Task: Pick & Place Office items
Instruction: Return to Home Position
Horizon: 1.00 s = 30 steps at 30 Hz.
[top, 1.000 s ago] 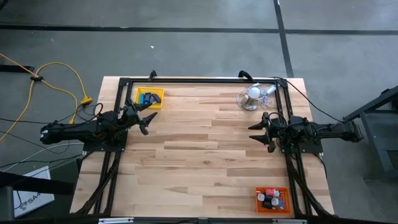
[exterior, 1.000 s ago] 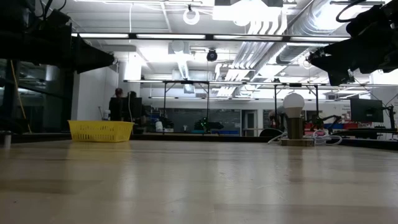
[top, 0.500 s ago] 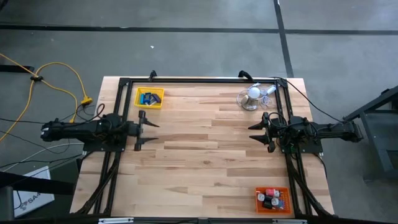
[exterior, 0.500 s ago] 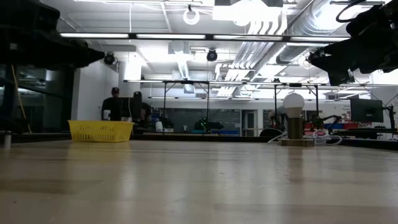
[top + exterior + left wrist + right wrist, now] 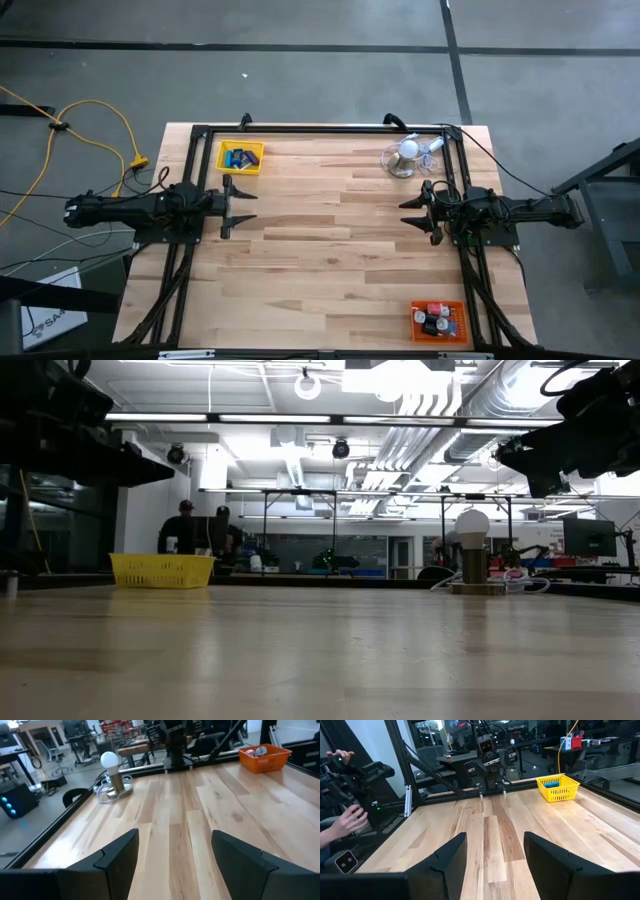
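High view: the left gripper (image 5: 243,207) has swung off the yellow tray (image 5: 224,166) beside it and now points straight across, fingers spread and empty. The right gripper (image 5: 406,213) is unmoved, also spread. Blue office items (image 5: 237,158) fill that tray.

Left wrist view: other office items (image 5: 260,751) sit in the orange tray (image 5: 265,761) far ahead.

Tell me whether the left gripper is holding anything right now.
No, the left gripper has its fingers open, with only the bare table showing between them.
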Motion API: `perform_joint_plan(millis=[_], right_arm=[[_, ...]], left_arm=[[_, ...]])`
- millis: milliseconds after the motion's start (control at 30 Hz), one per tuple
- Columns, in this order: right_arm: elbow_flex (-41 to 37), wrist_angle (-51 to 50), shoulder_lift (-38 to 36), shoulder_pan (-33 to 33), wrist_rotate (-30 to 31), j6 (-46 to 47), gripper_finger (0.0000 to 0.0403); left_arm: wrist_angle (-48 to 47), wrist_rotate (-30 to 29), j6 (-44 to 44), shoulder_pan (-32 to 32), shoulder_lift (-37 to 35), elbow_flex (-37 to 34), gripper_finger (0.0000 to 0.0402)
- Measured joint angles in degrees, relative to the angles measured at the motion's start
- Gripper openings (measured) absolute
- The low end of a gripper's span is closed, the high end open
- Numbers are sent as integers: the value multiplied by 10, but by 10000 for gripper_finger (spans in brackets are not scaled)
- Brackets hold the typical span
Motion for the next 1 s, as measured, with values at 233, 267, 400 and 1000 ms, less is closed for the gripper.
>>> perform_joint_plan(millis=[233, 267, 400, 1000], right_arm=[[0, 1, 0, 0, 0, 0, 183], [0, 1, 0, 0, 0, 0, 183], [0, 1, 0, 0, 0, 0, 183], [0, 2, 0, 0, 0, 0, 183]], left_arm=[[-3, 1, -15, 10, 11, 0, 243], [-3, 1, -15, 10, 11, 0, 243], [-1, 1, -16, 10, 11, 0, 243], [70, -1, -16, 10, 11, 0, 243]])
